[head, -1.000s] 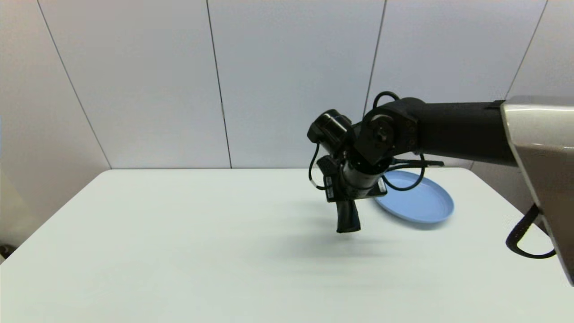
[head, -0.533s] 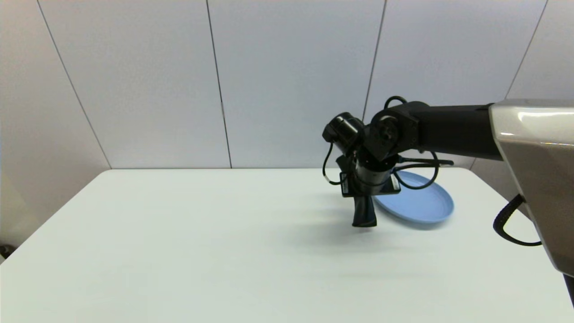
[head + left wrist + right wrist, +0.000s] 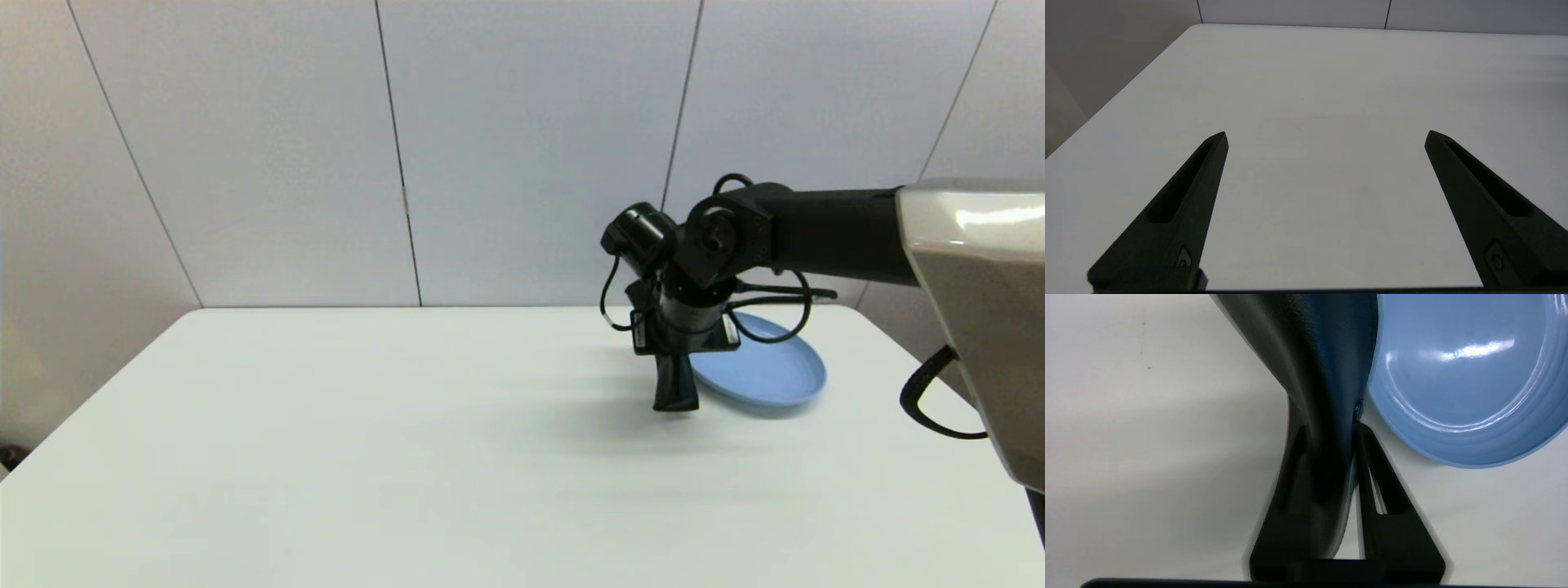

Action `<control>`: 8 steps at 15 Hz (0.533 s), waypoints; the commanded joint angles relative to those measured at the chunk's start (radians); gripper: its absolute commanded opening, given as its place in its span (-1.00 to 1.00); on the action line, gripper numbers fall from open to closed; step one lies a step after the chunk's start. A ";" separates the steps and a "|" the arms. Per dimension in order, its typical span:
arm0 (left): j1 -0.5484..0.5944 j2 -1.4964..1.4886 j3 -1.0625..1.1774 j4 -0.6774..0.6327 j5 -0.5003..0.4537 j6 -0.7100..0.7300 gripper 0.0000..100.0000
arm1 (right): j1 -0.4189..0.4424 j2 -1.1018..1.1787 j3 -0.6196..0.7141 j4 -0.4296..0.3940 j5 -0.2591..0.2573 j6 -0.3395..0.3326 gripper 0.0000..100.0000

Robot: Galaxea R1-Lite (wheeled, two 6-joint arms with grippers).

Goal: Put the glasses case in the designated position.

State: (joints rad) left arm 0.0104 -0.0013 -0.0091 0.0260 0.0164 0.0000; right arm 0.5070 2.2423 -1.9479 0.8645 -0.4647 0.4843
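Observation:
The matte black glasses case (image 3: 675, 390) hangs end-down just above the table, pinched by my right gripper (image 3: 679, 359). The case's lower end sits at the left rim of the blue plate (image 3: 771, 374). In the right wrist view the case (image 3: 1314, 355) runs out between both fingers, and my right gripper (image 3: 1331, 428) is shut on it beside the plate (image 3: 1461, 396). My left gripper (image 3: 1327, 136) is open over bare table, nothing between its fingers, and does not show in the head view.
The white table (image 3: 367, 457) stretches wide to the left and front of the plate. Its back edge meets the grey panelled wall (image 3: 490, 147). The right arm's cables (image 3: 775, 314) loop over the plate's far side.
My right arm has carried the glasses case to the right and slightly farther back, from mid-table to the blue plate's left rim. The plate has not moved.

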 commanded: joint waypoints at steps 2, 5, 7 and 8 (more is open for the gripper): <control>0.000 0.001 0.000 0.000 0.000 0.000 1.00 | 0.002 -0.007 0.000 0.002 0.000 -0.012 1.00; 0.000 0.001 0.000 0.000 0.000 0.000 1.00 | 0.007 -0.047 0.010 0.004 0.008 -0.026 1.00; 0.000 0.001 0.000 0.000 0.000 0.000 1.00 | 0.002 -0.156 0.086 0.002 0.060 -0.113 1.00; 0.000 0.001 0.000 0.000 0.000 0.000 1.00 | 0.001 -0.237 0.159 0.002 0.086 -0.176 1.00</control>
State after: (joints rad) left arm 0.0104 -0.0013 -0.0091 0.0260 0.0164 0.0000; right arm 0.5117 2.1726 -1.9102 0.8630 -0.4277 0.4147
